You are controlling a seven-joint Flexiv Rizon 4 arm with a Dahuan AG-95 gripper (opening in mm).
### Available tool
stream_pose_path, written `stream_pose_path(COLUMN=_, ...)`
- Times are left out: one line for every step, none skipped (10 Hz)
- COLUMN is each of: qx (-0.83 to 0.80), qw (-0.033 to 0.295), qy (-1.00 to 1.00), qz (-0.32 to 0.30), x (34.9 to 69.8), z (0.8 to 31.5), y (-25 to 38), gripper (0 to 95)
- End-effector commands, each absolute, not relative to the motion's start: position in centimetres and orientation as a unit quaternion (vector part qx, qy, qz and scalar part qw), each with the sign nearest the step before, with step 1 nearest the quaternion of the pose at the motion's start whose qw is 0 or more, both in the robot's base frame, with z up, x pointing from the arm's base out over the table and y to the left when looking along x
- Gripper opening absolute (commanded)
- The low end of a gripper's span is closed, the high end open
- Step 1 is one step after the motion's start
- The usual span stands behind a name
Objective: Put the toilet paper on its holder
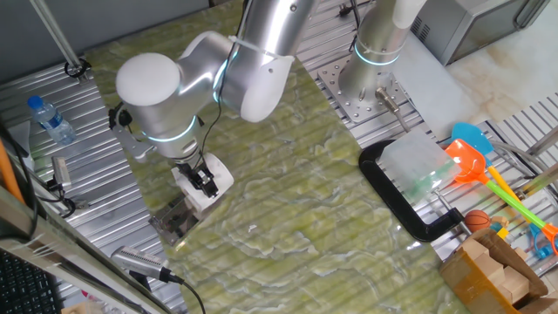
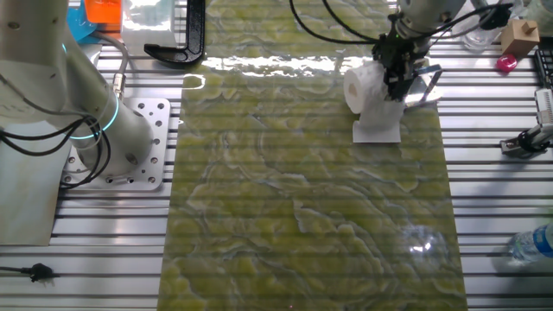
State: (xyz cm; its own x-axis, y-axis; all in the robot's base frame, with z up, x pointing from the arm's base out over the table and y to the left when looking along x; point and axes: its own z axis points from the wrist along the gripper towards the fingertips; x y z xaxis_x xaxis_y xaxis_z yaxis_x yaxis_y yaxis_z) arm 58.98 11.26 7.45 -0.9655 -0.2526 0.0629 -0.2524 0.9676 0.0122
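Observation:
The toilet paper (image 1: 214, 174) is a white roll at the left edge of the green mat, with a loose tail of paper (image 2: 378, 130) hanging down to the mat. It also shows in the other fixed view (image 2: 361, 86). My gripper (image 1: 204, 180) (image 2: 396, 71) comes down from above and its black fingers are closed on the roll. The holder (image 1: 177, 220), a shiny metal bracket, lies on the table just beside and below the roll. In the other fixed view the holder (image 2: 425, 86) sticks out behind the gripper, close to the roll. Whether roll and bar touch is hidden.
A black C-shaped clamp (image 1: 397, 199) (image 2: 184, 41) stands at the mat's edge. A water bottle (image 1: 50, 119) (image 2: 530, 245) lies on the slatted table. Coloured toys (image 1: 471, 160) and a cardboard box (image 1: 488, 270) sit at one corner. A second arm's base (image 1: 373, 65) (image 2: 104, 130) stands by the mat.

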Motion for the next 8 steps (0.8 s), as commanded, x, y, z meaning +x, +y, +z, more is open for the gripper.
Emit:
stream_pose_path(qx=0.127, qw=0.027, qy=-0.992, qz=-0.004, x=58.80, z=8.30, y=11.24, gripper=0.0)
stream_pose_path(qx=0.127, qw=0.026, qy=-0.991, qz=-0.003, x=58.80, z=8.37, y=11.24, gripper=0.0)
stream_pose_path(qx=0.128, qw=0.026, qy=-0.991, qz=-0.003, x=58.83, z=8.39, y=11.18, gripper=0.0)
stream_pose_path(qx=0.129, qw=0.025, qy=-0.991, qz=-0.003, x=58.83, z=8.39, y=11.18, gripper=0.0)
stream_pose_path(qx=0.128, qw=0.025, qy=-0.991, qz=-0.003, x=58.83, z=8.39, y=11.18, gripper=0.0)
stream_pose_path(qx=0.127, qw=0.026, qy=-0.992, qz=-0.003, x=58.83, z=8.39, y=11.18, gripper=0.0)
stream_pose_path(qx=0.121, qw=0.035, qy=-0.992, qz=-0.003, x=58.83, z=8.39, y=11.18, gripper=0.0)
stream_pose_path(qx=0.117, qw=0.039, qy=-0.992, qz=-0.003, x=58.83, z=8.39, y=11.18, gripper=0.0)
